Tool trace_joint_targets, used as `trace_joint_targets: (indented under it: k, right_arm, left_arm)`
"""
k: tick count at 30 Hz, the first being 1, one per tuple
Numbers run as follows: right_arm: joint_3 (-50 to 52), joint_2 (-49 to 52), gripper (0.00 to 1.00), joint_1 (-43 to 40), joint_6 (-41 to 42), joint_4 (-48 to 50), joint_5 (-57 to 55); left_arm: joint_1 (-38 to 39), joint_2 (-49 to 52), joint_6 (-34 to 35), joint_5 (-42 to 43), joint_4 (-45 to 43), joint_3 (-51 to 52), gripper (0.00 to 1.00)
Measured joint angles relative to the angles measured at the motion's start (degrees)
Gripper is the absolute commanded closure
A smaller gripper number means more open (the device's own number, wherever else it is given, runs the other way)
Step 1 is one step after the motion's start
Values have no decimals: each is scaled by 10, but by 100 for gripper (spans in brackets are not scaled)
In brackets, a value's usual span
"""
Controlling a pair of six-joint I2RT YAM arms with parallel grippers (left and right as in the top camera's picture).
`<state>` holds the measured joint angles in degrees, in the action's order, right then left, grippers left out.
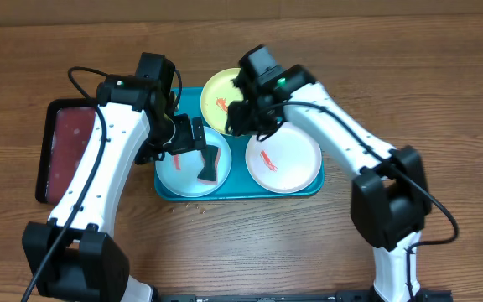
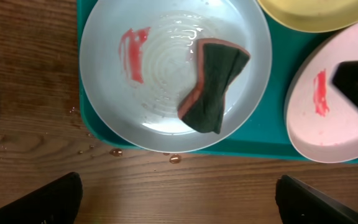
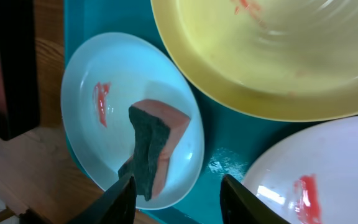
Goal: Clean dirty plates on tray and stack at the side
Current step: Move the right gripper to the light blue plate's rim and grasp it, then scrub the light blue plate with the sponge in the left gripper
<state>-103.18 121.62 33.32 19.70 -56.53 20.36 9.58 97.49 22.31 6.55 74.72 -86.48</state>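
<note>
- Left gripper [image 2: 178, 186]: fingers spread wide, released, nothing grasped.
- Light blue plate [image 2: 104, 106] seen ahead of fingertips, spanning gap, set in corner of tray [image 2: 272, 138]. It is marked by red smear [image 2: 134, 53] and wet film.
- Sponge [image 2: 213, 84] laid on that plate, ahead of gap, touched by neither finger.
- Right gripper [image 3: 178, 186]: fingers parted, nothing clamped, bare tray floor seen between them.
- Sponge end seen past one fingertip, smeared white plate [image 3: 340, 162] past other, smeared yellow-green plate [image 3: 278, 62] farther ahead.
- All three plates held in tray.
- Droplets [image 2: 115, 152] noted on table [image 2: 17, 74] by tray edge.
</note>
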Motion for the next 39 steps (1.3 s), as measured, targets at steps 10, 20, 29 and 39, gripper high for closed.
trace_joint_targets:
  k: [10,20,29,39]
  right_arm:
    - [6,33,61,64,58,-5,-89]
    - [17,48,66,64,84,11,-118]
    - [38,65,83,65,88,14,-118]
    - [50,65,90,65,89,21,-106]
  left_arm:
    - [-48,18,-24,0,1,0,4]
    - [-56,18,-61,5,-4,0,25]
    - [-56,19,-78,26,-37,3,32]
    - [-54,20,-93,96,-185,114,35]
